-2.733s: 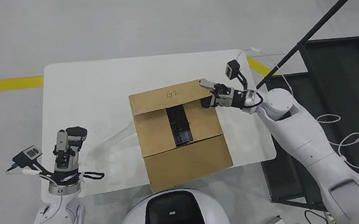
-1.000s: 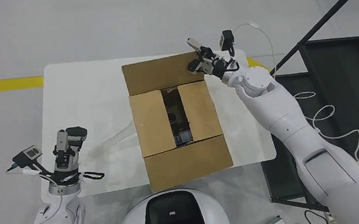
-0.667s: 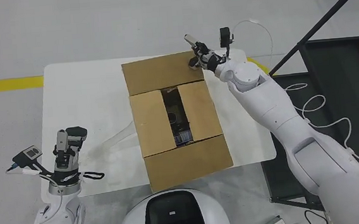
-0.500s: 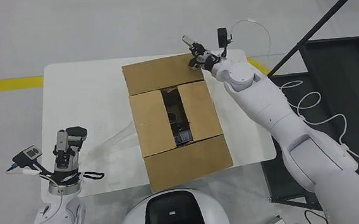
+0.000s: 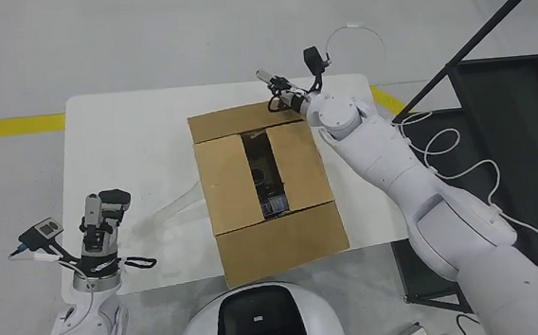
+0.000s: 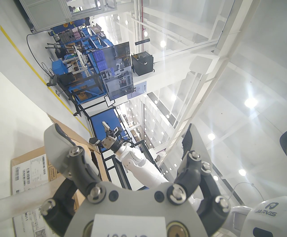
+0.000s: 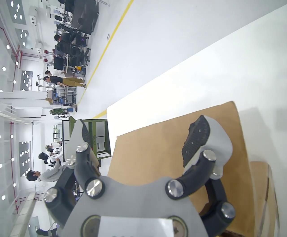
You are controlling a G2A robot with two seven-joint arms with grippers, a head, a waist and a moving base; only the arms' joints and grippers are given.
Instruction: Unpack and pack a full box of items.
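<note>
One spread right end effector (image 5: 269, 90) at flap (image 5: 232, 123)

We count one cardboard box (image 5: 225, 185) on one white worktop (image 5: 125, 150). It has four top flaps (image 5: 280, 243): one far, one near, one on each flank. Dark items (image 5: 268, 185) show in the gap, but we cannot count them. Two grippers: the left gripper (image 5: 101, 202) and the right gripper (image 5: 274, 91). One yellow floor line (image 5: 14, 126). One dark rack (image 5: 511, 101).
</note>
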